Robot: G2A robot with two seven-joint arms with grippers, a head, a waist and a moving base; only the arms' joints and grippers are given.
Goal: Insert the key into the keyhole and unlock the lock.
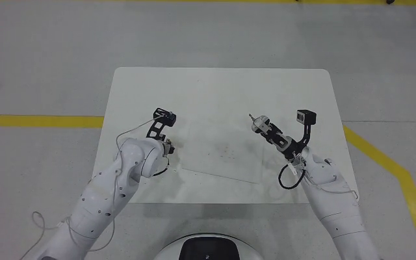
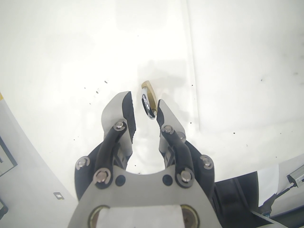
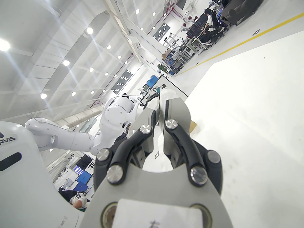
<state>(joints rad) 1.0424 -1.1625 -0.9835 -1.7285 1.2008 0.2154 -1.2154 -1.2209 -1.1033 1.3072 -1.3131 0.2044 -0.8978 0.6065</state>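
Below the left gripper's (image 2: 144,100) parted fingertips, the brass lock (image 2: 149,93) stands on edge on the white table (image 1: 221,91), not clamped. Well apart to that gripper's right, the right gripper (image 1: 259,122) has its fingers pinched together on the small key (image 1: 251,117), whose tip juts beyond them.

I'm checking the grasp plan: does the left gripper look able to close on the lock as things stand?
Not yet: the left gripper is open, but the lock stands well below its fingertips, though nothing blocks it.
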